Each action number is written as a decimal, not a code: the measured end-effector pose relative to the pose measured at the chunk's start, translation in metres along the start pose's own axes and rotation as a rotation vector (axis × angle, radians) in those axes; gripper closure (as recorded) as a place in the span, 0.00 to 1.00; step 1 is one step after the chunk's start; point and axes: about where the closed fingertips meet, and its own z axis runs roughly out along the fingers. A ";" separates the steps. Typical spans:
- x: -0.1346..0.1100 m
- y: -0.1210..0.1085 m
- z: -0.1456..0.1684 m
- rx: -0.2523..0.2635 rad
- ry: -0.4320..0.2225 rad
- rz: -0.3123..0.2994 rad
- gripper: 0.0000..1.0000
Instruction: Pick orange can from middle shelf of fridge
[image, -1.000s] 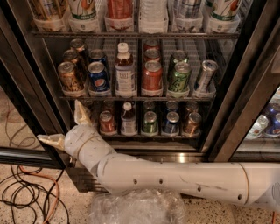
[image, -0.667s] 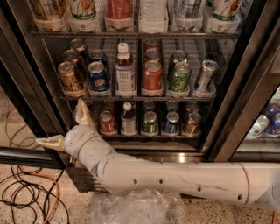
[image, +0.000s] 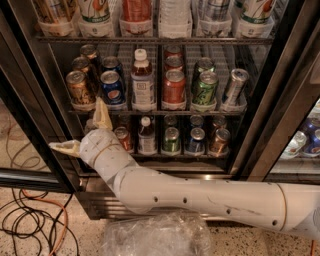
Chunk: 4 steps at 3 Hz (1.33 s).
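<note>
Item inspected: the claw (image: 76, 124), found outside and low at the left front of the fridge (image: 274, 90). Its two pale fingers are spread wide, one pointing up and the other out to the left, and nothing is held between them. Change noted: over the last second the claw has risen a little and edged to the right, so the tip of the upright finger now overlaps the front edge of the middle shelf (image: 150, 112), where before it stood below that edge. The orange can (image: 80, 89) stands untouched at the front of the leftmost lane, above the claw and just to the left of the upright finger's tip. More cans of the same dull colour are queued behind it. The blue Pepsi can (image: 112, 86) is in the next lane, above and just right of that finger, and the white-capped bottle (image: 143, 80) is further right again. Assessment: the approach is under way but the grasp is not begun. The claw is still lower than the can's body and not yet aligned around it. To straddle the can it must, in my judgement, climb further and reach inward. Risk: the upright finger could catch the shelf edge or nudge the Pepsi can.
</note>
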 end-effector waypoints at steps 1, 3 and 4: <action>-0.001 -0.002 0.001 0.005 -0.003 -0.006 0.01; -0.001 -0.002 0.001 0.005 -0.003 -0.006 0.25; -0.001 -0.002 0.001 0.005 -0.004 -0.006 0.26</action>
